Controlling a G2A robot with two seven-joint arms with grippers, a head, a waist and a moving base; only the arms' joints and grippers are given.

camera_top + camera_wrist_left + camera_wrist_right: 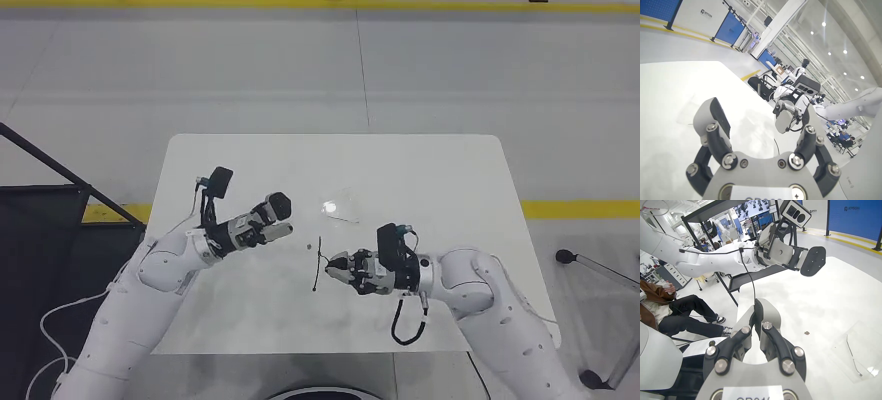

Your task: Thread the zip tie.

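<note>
A thin black zip tie (318, 262) stands roughly upright near the middle of the white table (440, 170). My right gripper (336, 266) is shut on its lower part. In the right wrist view the zip tie (752, 283) rises in a curve from the closed right gripper (755, 303) towards the left arm. My left gripper (284, 220) hangs open to the left of the tie, a short gap away, with nothing between its fingers (720, 115). In the left wrist view the tie (777, 146) can't be made out. The left gripper's pad (813, 261) faces the right wrist camera.
A clear plastic bag (338, 205) lies flat on the table behind the grippers, with another black zip tie (852, 355) in it. A small brown speck (806, 333) lies on the table. A black frame (50, 165) stands off the table's left side.
</note>
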